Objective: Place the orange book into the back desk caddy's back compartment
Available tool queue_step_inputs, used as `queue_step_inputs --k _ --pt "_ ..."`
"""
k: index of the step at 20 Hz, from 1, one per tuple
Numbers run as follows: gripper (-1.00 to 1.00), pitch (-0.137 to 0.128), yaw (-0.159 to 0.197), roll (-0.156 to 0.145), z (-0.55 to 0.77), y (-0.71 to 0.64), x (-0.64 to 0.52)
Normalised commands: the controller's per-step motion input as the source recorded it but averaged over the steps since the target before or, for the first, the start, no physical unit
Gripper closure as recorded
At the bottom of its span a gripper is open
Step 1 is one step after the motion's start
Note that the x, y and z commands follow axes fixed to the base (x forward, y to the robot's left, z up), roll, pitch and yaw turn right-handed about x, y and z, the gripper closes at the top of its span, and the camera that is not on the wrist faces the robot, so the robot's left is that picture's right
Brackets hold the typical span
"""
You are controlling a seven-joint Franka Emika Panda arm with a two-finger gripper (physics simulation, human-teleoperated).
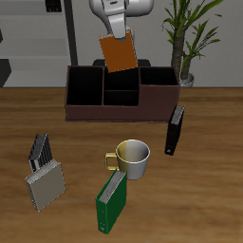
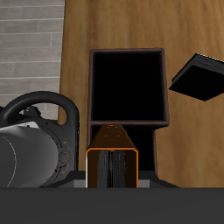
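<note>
We see the gripper (image 1: 118, 34) clamped on the orange book (image 1: 120, 54), held tilted above the caddy (image 1: 121, 105).

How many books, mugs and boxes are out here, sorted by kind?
Books: 4 – orange book held in the gripper, green book, black book, grey-white book
Mugs: 1 – mug
Wooden boxes: 1 – back desk caddy
Grey caddies: 1 – grey caddy
Total: 7
</note>
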Motion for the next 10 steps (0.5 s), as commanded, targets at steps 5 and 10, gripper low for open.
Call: queue_step_inputs --k 5,10 --pt "1.00 0.015 -0.002 -0.018 -0.07 -0.07 -0.02" --pt "1.00 0.020 -0.005 -0.007 -0.11 -0.04 0.01"
